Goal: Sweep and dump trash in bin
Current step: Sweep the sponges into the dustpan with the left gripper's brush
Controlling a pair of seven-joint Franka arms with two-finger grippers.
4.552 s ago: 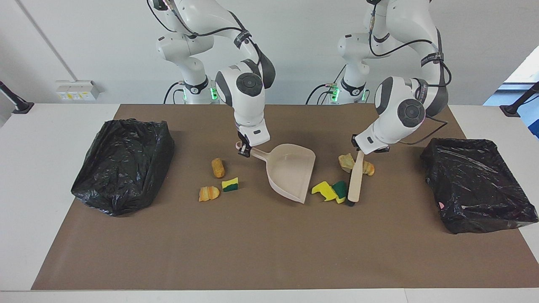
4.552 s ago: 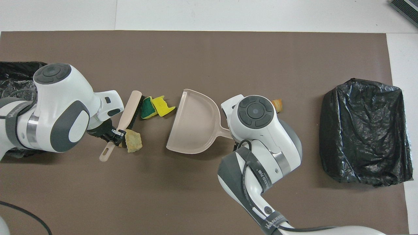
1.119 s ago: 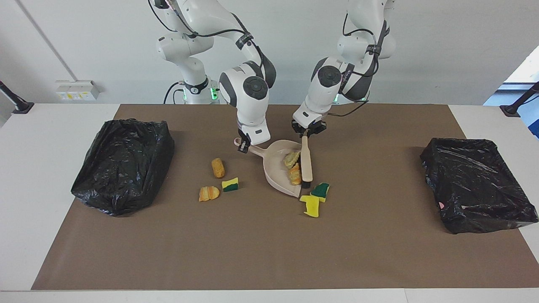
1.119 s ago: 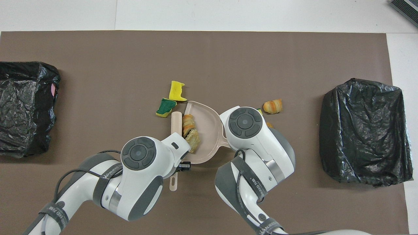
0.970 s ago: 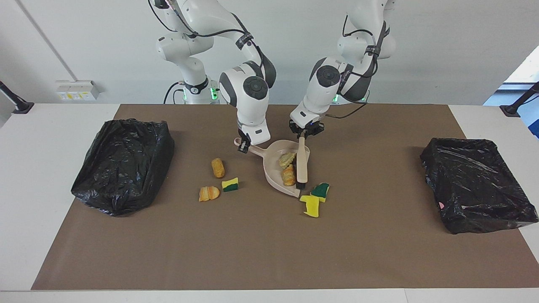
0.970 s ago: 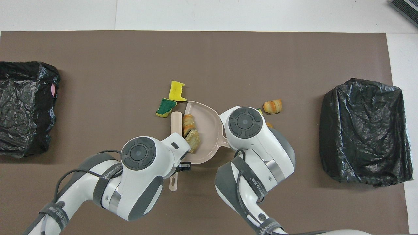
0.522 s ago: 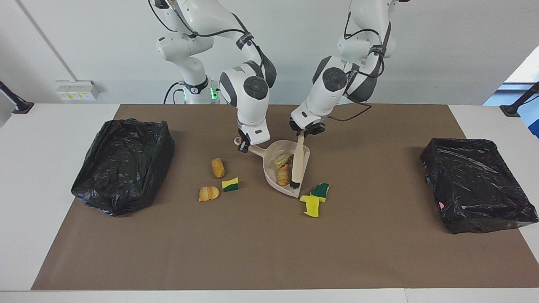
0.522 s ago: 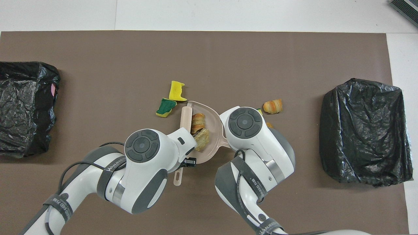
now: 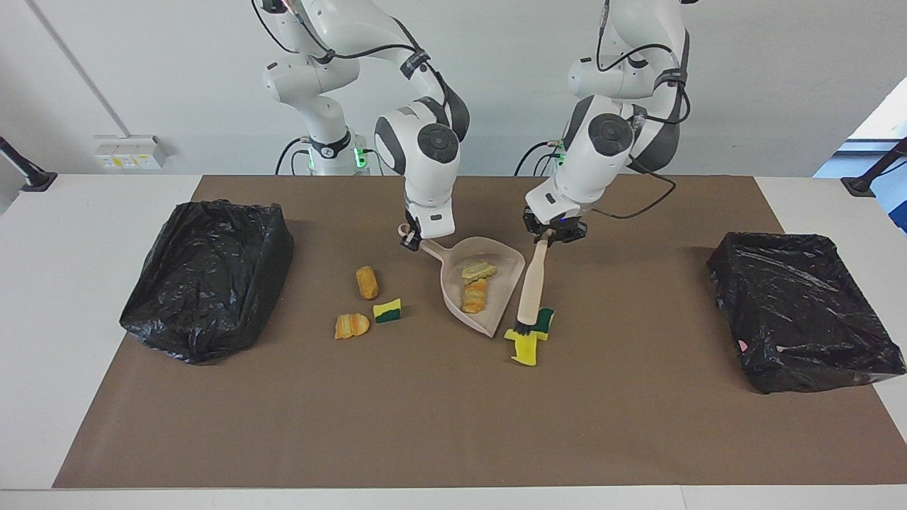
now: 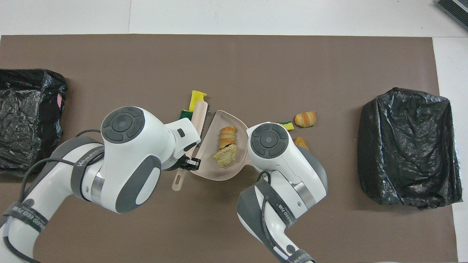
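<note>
"WANUKEDA"-like lettering on the arm straps is not clearly legible. The left gripper [image 9: 550,238] is clamped on the brush [image 9: 531,289], bristles pointing away from the robots at two sponge scraps [image 9: 528,341]. The right gripper [image 9: 409,243] grips the dustpan [image 9: 504,278] handle; two bread chunks [image 9: 475,285] lie inside.

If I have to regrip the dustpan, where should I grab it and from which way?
Judging by its pose, take the dustpan by its narrow handle stub nearest the robots, from above, where the right gripper holds it shut now. The pan's walls are wide and two bread chunks lie inside.
</note>
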